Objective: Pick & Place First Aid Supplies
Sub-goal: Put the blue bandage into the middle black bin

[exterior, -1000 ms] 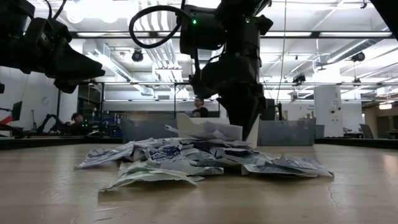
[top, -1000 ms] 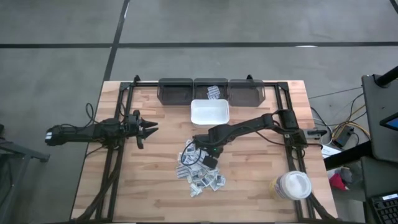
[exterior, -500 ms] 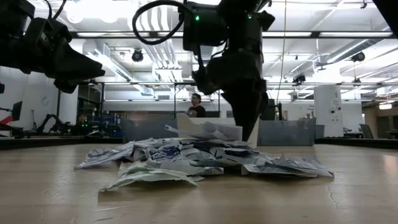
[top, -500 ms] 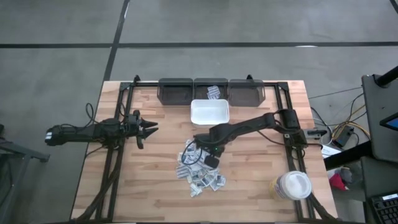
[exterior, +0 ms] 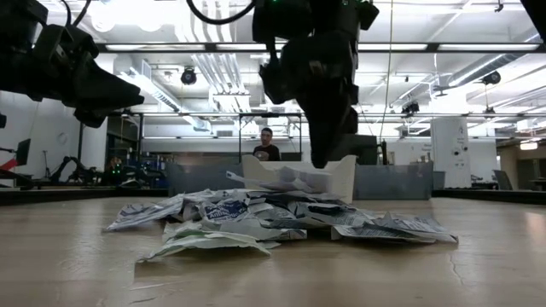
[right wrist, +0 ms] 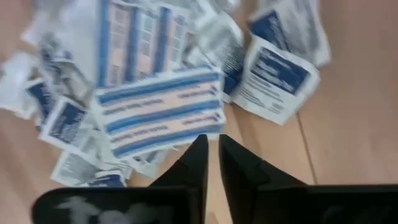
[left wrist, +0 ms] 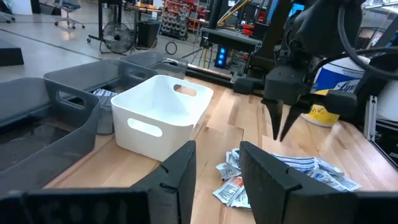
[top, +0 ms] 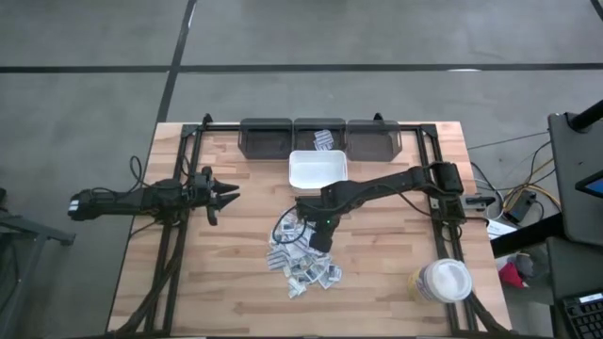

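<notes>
The first aid supplies [top: 301, 259] lie in a loose pile of small flat sachets on the table's middle, also seen low [exterior: 273, 217] and in both wrist views [left wrist: 292, 168] [right wrist: 155, 106]. My right gripper [top: 317, 243] points down above the pile's far right part [exterior: 322, 162] [left wrist: 281, 138]. Its fingers stand a narrow gap apart with nothing between them [right wrist: 213, 146]. My left gripper [top: 231, 193] hangs open over the table's left part, clear of the pile [left wrist: 214, 162].
A white open bin [top: 292, 171] [left wrist: 161, 112] stands just beyond the pile. Three grey bins [top: 267, 138] line the far edge, and the middle one [top: 320, 138] holds a few sachets. A white round lidded tub [top: 443, 281] sits at the near right corner.
My right gripper has risen from the top of the pile and now hangs clear above it. The sachets have stayed where they were.
</notes>
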Robot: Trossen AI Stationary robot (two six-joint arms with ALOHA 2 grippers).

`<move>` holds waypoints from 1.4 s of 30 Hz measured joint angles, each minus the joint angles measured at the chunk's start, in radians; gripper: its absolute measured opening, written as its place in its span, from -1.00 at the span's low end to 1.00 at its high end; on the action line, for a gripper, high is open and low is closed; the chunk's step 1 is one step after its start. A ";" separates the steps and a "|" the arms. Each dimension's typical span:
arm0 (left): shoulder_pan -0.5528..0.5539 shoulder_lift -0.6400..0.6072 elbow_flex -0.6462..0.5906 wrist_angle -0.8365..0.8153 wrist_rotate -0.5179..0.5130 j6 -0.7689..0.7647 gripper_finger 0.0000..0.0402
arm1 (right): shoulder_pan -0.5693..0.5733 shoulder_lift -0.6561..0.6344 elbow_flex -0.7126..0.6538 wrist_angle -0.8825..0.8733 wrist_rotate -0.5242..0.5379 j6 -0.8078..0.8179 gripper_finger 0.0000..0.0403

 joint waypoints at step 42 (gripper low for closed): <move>0.000 0.000 0.000 0.000 0.000 0.001 -0.38 | 0.166 0.006 0.001 0.117 0.029 -0.096 -0.15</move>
